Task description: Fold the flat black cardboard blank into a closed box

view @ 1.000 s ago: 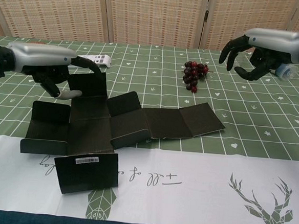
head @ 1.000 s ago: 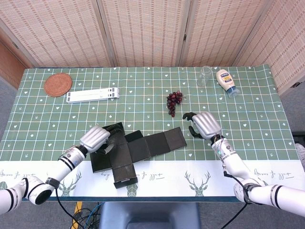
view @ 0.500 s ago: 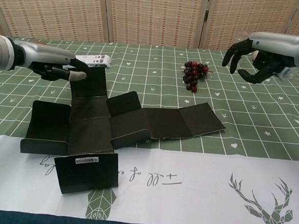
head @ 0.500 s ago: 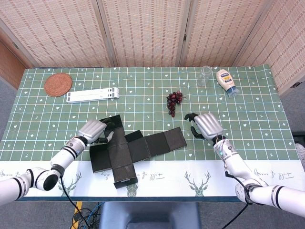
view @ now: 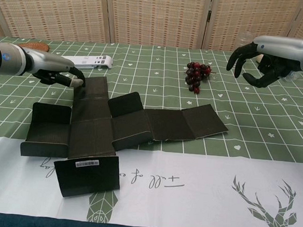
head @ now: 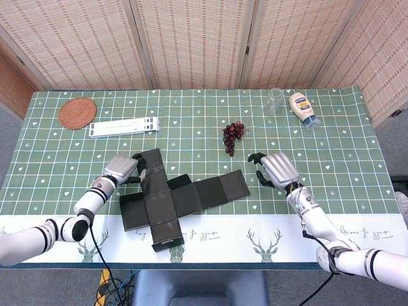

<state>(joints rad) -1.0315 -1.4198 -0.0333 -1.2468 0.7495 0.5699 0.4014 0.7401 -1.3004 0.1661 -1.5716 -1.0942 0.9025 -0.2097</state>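
Black cardboard blank [head: 176,201] lies mostly unfolded between the two hands, its flaps partly raised — far flap nearly flat, near flap with a white label [view: 88,162] standing toward the table's front edge, long strip of panels running out toward the right hand. Left hand [head: 121,168] sits at the blank's far-left flap, fingers curled in, fingertips [view: 79,82] just beside or touching the flap's top edge; cannot tell if it grips. Right hand [head: 275,169] is raised off the table just past the blank's right end, fingers apart and bent — nothing in it. Beyond it: bunch of dark grapes [head: 233,135], a clear glass [head: 274,101], a squeeze bottle [head: 301,109]. Beyond the left hand: white folding stand [head: 123,127], woven coaster [head: 78,113].
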